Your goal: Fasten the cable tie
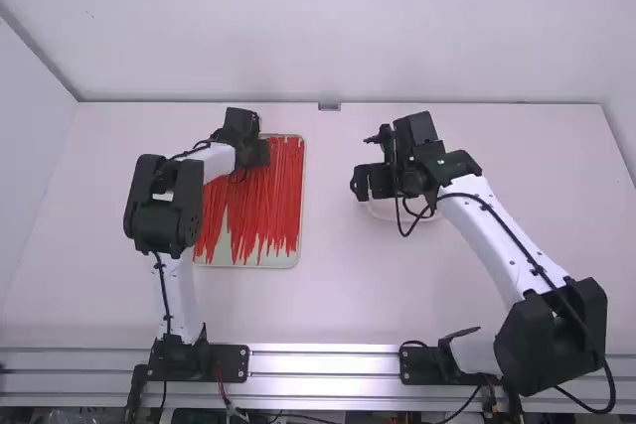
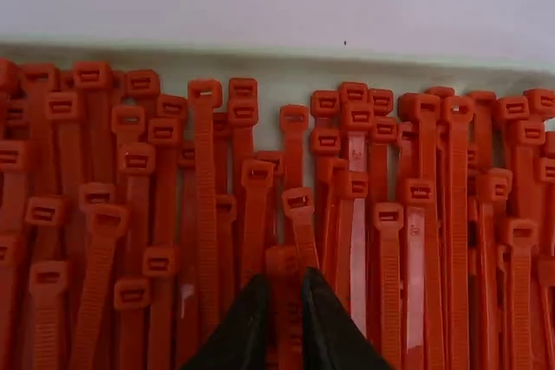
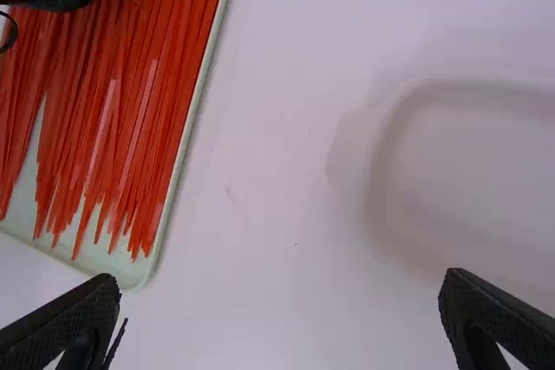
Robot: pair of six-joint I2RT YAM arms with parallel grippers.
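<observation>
On the white table [image 1: 497, 146], a pale tray [image 1: 248, 265] is holding a pile of orange cable ties [image 1: 263, 201]; the left gripper [image 2: 284, 288] is sitting in that pile near the heads, its fingers pinching one cable tie [image 2: 284, 264]; the right gripper [image 3: 277, 288] is hanging spread wide by a pale container to the right of the tray. By my judgement the picking step is under way; next the tie is needing lifting clear, so the right can take its tail. The left wrist view is giving the pinch and the slotted heads, which the arm is covering in the high view; the right wrist view is giving the tapered tails.
</observation>
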